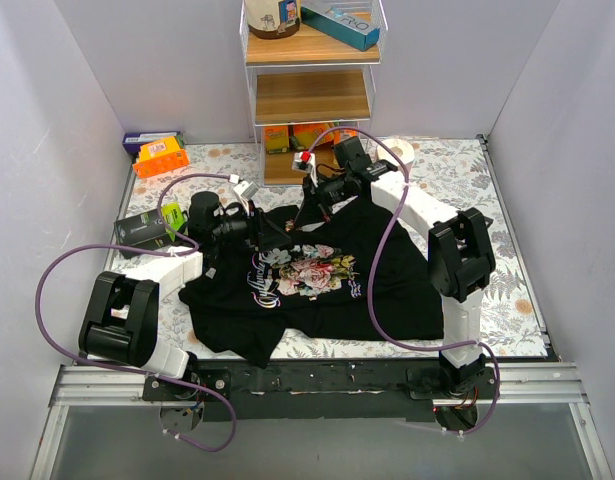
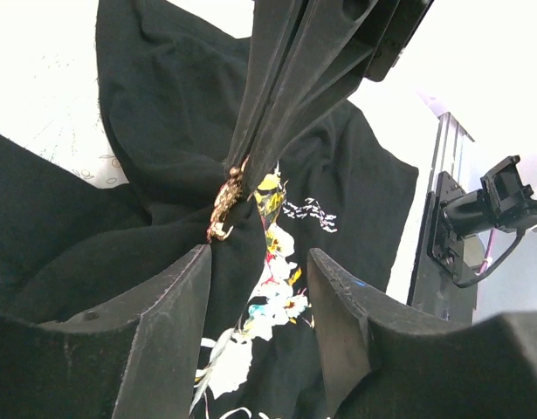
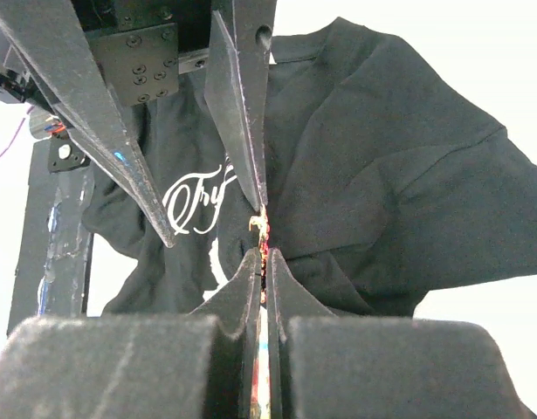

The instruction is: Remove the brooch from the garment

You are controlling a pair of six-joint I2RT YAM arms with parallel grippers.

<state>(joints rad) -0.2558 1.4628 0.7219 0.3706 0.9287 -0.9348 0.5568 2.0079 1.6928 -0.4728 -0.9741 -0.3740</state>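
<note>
White arms [image 1: 412, 205] with black joints, purple cables [image 1: 47, 290], left hand [image 2: 259, 253] with black wedge fingers [image 2: 163, 332]

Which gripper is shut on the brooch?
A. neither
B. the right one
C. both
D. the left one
B: the right gripper has its fingers pressed together on the brooch, while the left gripper stands partly open above the cloth.

Both arms reach over the garment [image 1: 407, 290]. The right end effector [image 3: 262, 257] is pinched closed on the brooch, and the left end effector [image 2: 258, 255] is partly open just beside it.
</note>
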